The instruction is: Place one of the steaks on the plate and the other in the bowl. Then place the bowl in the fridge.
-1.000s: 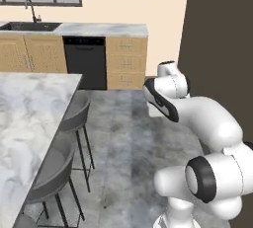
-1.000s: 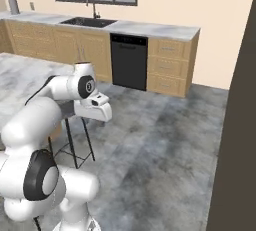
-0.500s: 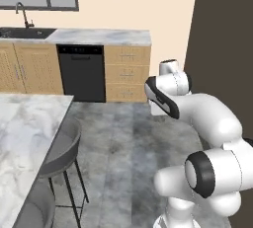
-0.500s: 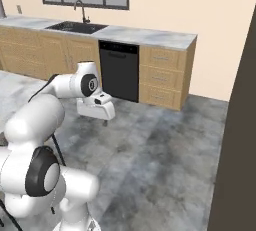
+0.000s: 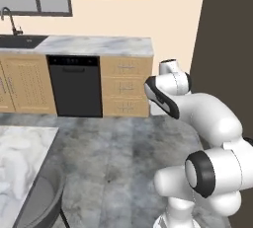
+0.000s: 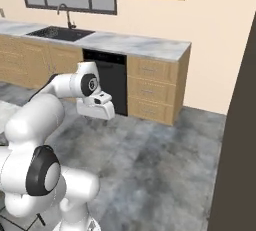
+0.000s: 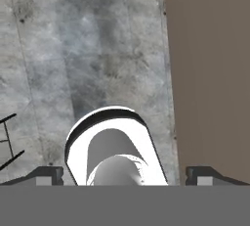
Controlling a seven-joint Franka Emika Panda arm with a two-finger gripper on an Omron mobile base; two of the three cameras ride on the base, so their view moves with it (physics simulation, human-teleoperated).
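Note:
My gripper points down at the grey floor, its two fingertips far apart at the bottom corners, open with nothing held between them. The hand hangs folded close to the arm, above the floor in front of the wooden drawers; from the other side the hand hangs in front of the black dishwasher. The steaks, the plate, the bowl and the fridge are out of view.
A tall dark brown panel stands close on the right. The marble island corner and a grey stool are at lower left. Along the back wall run the dishwasher, drawers and sink.
The whole picture has spread outward: the base has moved, so the island and stools leave at the left and the dark panel shifts to the right. The arm keeps its pose, gripper still open.

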